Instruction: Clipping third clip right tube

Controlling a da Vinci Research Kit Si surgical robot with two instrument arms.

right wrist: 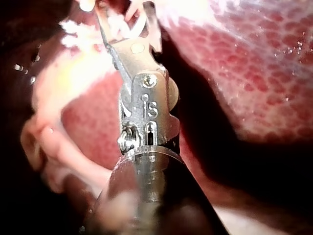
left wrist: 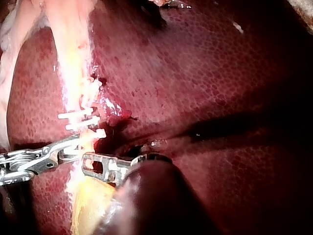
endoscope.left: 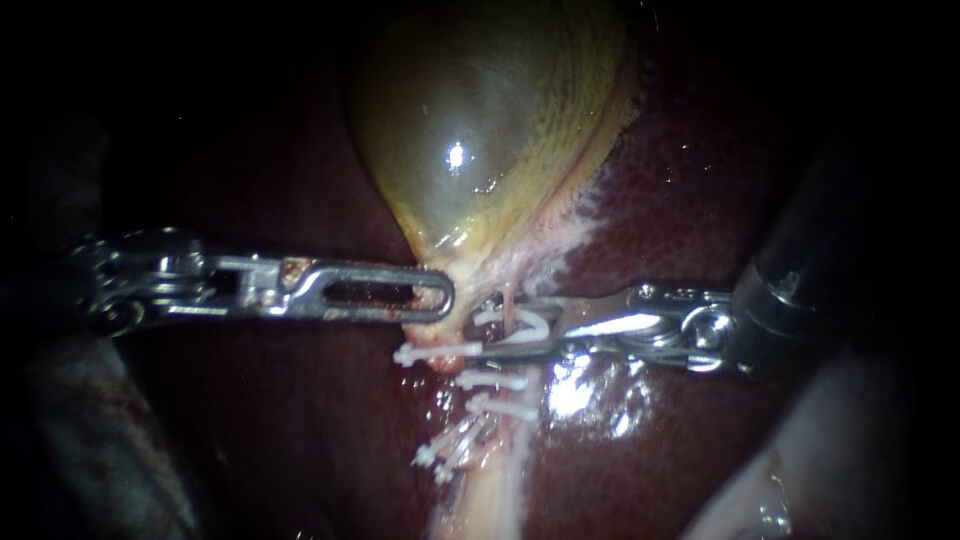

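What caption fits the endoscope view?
Right instrument holding an open clip at a tube under the gallbladder, left instrument opposite.

Endoscope: close, facing glossy yellow-green gallbladder; left wrist camera sights along slender steel left instrument, right wrist camera, nearer, along right instrument; all share white plastic clips on pale tube.

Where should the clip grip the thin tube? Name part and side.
Probably the bare stretch of tube just under the gallbladder, above the other clips. Come from the right: the tube runs upright there, and the right instrument's open clip faces it.
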